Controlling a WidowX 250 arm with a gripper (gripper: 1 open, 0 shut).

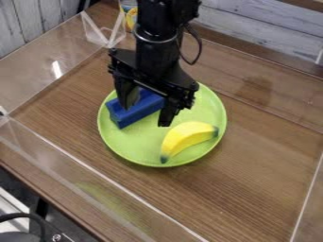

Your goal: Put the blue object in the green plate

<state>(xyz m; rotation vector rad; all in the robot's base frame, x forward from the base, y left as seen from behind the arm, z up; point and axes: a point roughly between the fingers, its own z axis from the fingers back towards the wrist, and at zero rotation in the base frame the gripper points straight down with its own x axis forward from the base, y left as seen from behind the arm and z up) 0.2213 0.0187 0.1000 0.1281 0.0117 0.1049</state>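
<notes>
The blue object [127,112], a dark-blue block, lies inside the green plate [130,146] on its left half. My black gripper [146,107] points straight down over the block, open, with one finger on either side of its right end. The fingers [168,110] hide part of the block, and I cannot tell whether they touch it. A yellow banana [188,138] rests in the plate's right half, clear of the gripper.
The plate sits on a wooden tabletop [252,170] ringed by low clear walls [38,151]. A yellow item [130,17] shows behind the arm at the back, mostly hidden.
</notes>
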